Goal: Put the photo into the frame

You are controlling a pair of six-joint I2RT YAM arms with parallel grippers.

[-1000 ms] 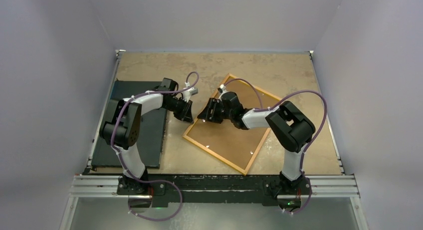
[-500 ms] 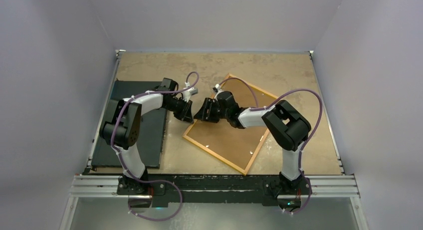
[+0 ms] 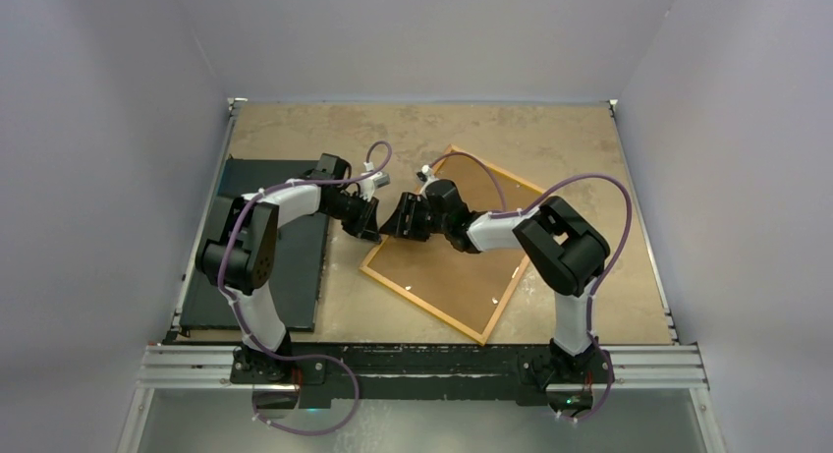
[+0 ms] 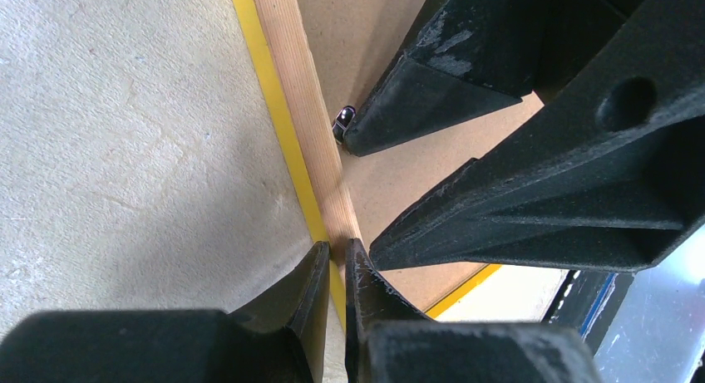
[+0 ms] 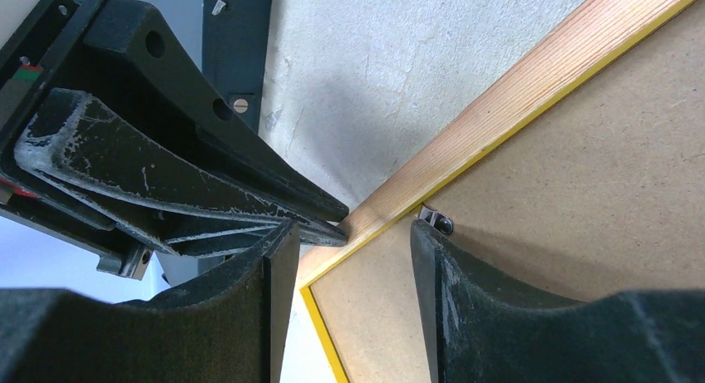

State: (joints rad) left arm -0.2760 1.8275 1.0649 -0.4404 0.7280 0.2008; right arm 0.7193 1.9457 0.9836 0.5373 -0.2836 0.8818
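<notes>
The frame (image 3: 422,306) lies face down and askew on the table, a plain brown backing board (image 3: 462,266) filling it. The photo is hidden. My left gripper (image 4: 336,248) is shut on the frame's wooden rail (image 4: 291,84) near its left corner. My right gripper (image 5: 353,233) is open just beside it, low over the same corner. One of its fingers stands outside the rail (image 5: 515,92). The other finger rests on the backing board next to a small metal clip (image 5: 436,221). In the top view the two grippers, left (image 3: 371,223) and right (image 3: 398,222), almost touch.
A black flat board (image 3: 295,266) lies along the table's left side, under the left arm. The enclosure's walls rise close on the left, right and far sides. More small clips dot the backing board's edges (image 3: 492,301).
My right gripper has crept a little to the left, closer to the left gripper at the frame's corner. The left gripper and the frame have stayed put.
</notes>
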